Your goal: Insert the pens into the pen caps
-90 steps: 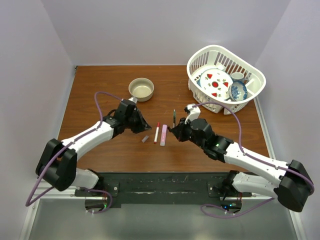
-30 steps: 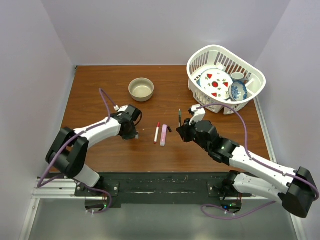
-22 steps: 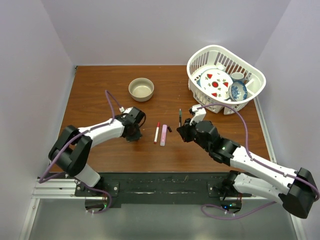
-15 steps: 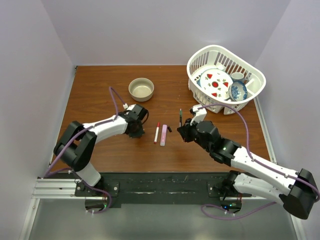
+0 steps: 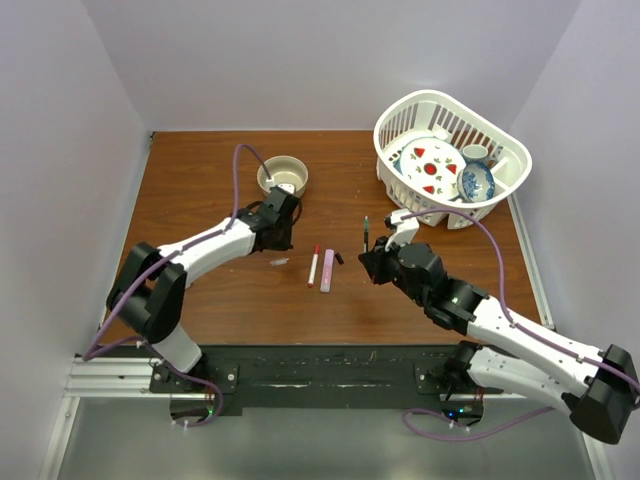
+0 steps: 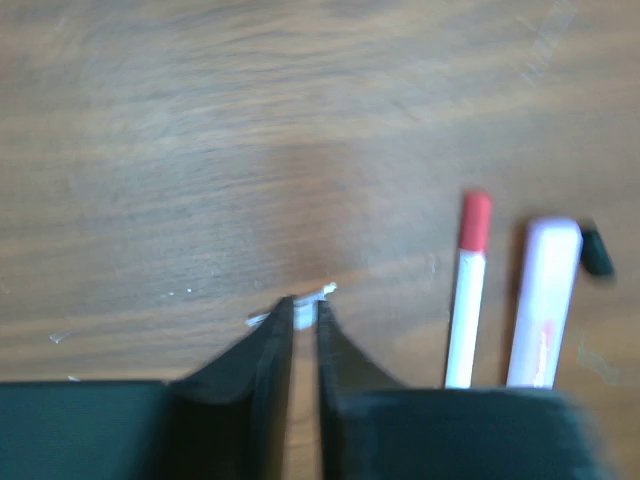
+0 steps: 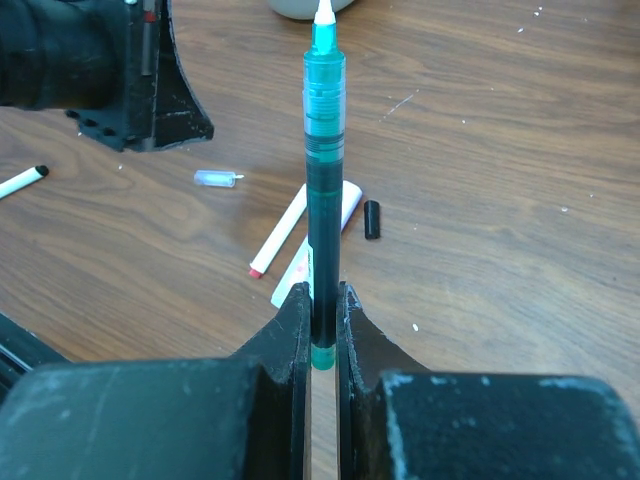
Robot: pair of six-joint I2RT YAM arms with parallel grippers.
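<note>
My right gripper (image 5: 368, 252) (image 7: 322, 300) is shut on a dark green pen (image 5: 365, 232) (image 7: 324, 160) and holds it upright above the table, white tip up. My left gripper (image 5: 281, 238) (image 6: 305, 305) hovers with its jaws almost together and nothing between them. A small clear grey cap (image 5: 278, 262) (image 7: 218, 178) lies on the table just beyond its fingertips; it also shows in the left wrist view (image 6: 303, 312). A white pen with a red cap (image 5: 314, 265) (image 6: 468, 290), a pink marker (image 5: 327, 270) (image 6: 543, 300) and a tiny black cap (image 5: 339, 258) (image 7: 371, 218) lie side by side mid-table.
A tan bowl (image 5: 283, 178) stands just behind the left gripper. A white basket (image 5: 450, 155) of dishes sits at the back right. A white pen with a black tip (image 7: 20, 182) lies at the left edge of the right wrist view.
The left gripper has risen from the table and moved back-right towards the bowl, leaving the clear cap lying shifted. The right gripper has drifted slightly right with the green pen.
</note>
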